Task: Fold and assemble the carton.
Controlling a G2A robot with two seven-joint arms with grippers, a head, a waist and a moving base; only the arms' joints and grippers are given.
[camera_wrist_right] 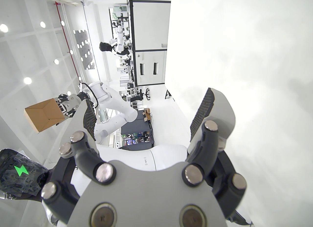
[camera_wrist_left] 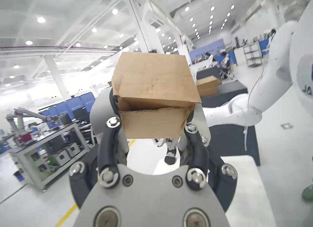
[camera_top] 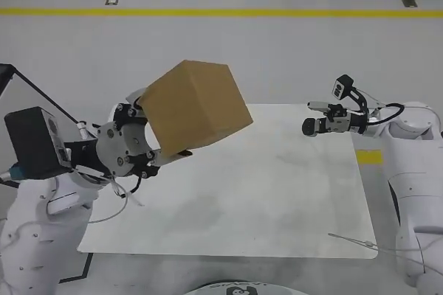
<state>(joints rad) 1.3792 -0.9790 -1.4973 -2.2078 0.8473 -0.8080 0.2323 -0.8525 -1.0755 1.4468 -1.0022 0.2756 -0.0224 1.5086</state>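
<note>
Carton aloft: the left jaws are clamped on the brown carton (camera_top: 196, 103) at the end nearest the wrist, gripping across its two side walls; they hold it tilted in the air above the far left part of the white surface (camera_top: 280, 214), and no part of it touches the surface. In the left wrist view the gripped end looks unfinished; the upper panel overhangs a shadowed gap, and an inner flap (camera_wrist_left: 152, 121) sits slack below it with a wavy edge. The right jaws stand wide and empty over the far right edge of the surface, well apart from the carton and turned towards it.

You appear to be at the closing stage, with the box squared and one end left to seat. Keep the left grip firm enough to hold the tilt, yet light enough that the side walls do not bow; thin board will likely crease under a hard pinch. Bring the carton and the right jaws together over the middle of the surface, so a slip lands on something; then press the slack flap flat along its fold line, not at its free corner, which would probably buckle.
</note>
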